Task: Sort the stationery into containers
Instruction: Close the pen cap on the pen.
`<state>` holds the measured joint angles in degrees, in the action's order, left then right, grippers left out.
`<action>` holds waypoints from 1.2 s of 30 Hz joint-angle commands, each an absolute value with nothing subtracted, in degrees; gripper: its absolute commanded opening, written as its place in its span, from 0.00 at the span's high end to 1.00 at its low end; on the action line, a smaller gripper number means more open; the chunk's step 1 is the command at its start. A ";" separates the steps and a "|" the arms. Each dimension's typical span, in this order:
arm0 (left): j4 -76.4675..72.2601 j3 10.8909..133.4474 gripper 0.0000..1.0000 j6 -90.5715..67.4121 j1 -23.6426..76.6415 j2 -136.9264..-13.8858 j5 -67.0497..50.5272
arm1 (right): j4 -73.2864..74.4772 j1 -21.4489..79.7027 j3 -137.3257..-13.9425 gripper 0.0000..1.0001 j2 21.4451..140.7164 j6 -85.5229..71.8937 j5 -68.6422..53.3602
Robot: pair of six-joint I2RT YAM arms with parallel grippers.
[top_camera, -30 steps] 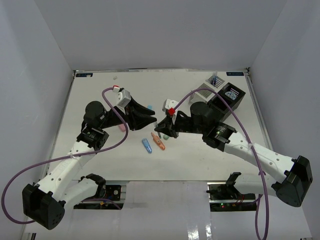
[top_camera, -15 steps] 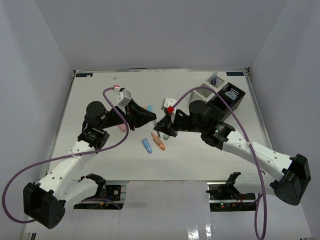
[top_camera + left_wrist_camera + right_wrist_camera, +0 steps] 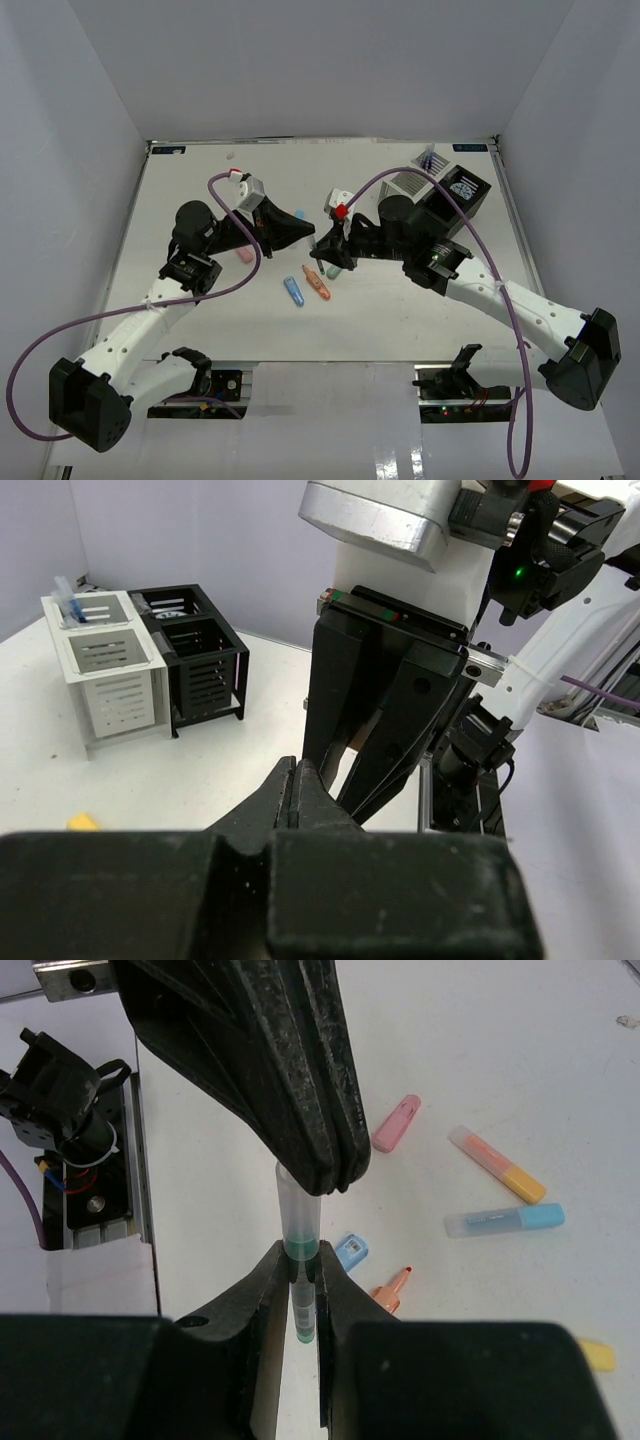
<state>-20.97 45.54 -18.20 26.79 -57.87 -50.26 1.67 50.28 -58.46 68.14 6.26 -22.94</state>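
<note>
Right wrist cam: green marker [image 3: 299, 1235] with a clear cap, held between the two claws around the middle of the counter [image 3: 480, 1060]. Right claw [image 3: 302, 1280] pinches the green body, left claw [image 3: 325, 1180] is clamped tight on the clear cap end. Both arms reach inward, tips meeting.

1. A white tabletop [image 3: 400, 330] fills the middle of the top view.
2. Plain pale walls [image 3: 320, 70] rise from its far, left and right edges.
3. A small blue label [image 3: 170, 150] lies at the far left corner.
4. A similar blue label [image 3: 470, 148] lies at the far right corner.
5. A tiny white scrap [image 3: 230, 157] sits just inside the far edge, left of centre; what it is cannot be told.
6. A black bracket [image 3: 462, 362] stands at the near edge, right of centre.
7. A glossy white ledge [image 3: 330, 440] runs below the near edge.
</note>
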 commanded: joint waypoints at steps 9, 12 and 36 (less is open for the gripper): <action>-14.77 45.70 1.00 -14.24 30.50 -61.61 -47.99 | -4.83 47.46 -66.44 0.92 67.59 3.34 -23.55; -14.24 45.79 1.00 -13.80 30.67 -61.87 -47.73 | -5.19 46.32 -67.14 0.92 67.06 2.99 -23.64; -9.84 47.64 1.00 -11.51 34.54 -66.10 -44.83 | -11.60 40.60 -66.80 0.92 65.48 -1.58 -27.68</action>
